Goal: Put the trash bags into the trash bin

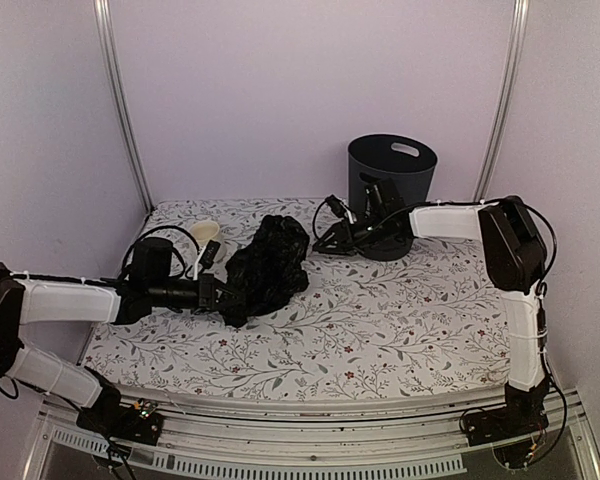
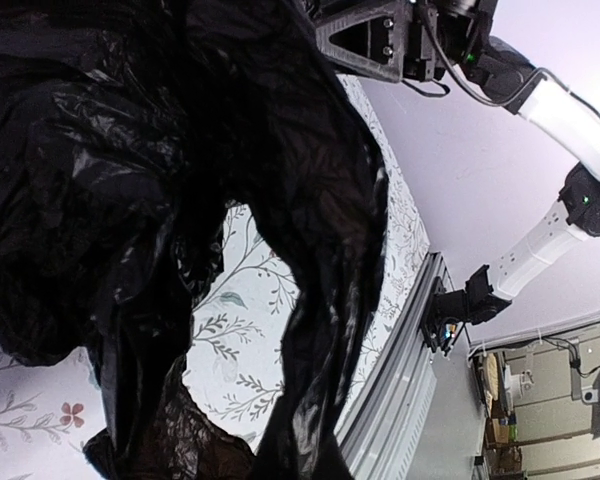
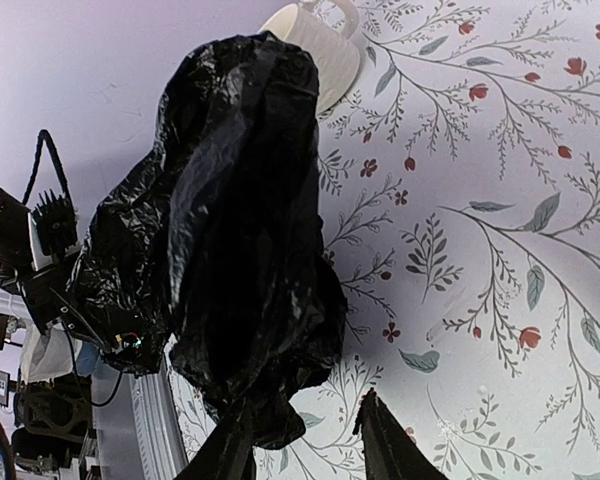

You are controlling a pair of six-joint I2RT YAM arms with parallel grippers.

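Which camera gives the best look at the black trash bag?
Right wrist: nearly the whole trash bag, large and clear. Top external shows it small; left wrist sees only close-up folds.

- left arm (image 1: 65, 300) folded at the elbow, forearm stretched low to the right; left gripper (image 1: 223, 292) clamped in the trash bag (image 1: 270, 262), fingers hidden
- right arm (image 1: 525, 330) upright, forearm reaching left; right gripper (image 3: 305, 445) spread, empty

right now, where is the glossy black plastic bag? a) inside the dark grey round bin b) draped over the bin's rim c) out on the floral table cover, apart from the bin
c, the glossy black plastic bag is bunched on the floral table cover, well left of the dark grey round plastic bin.
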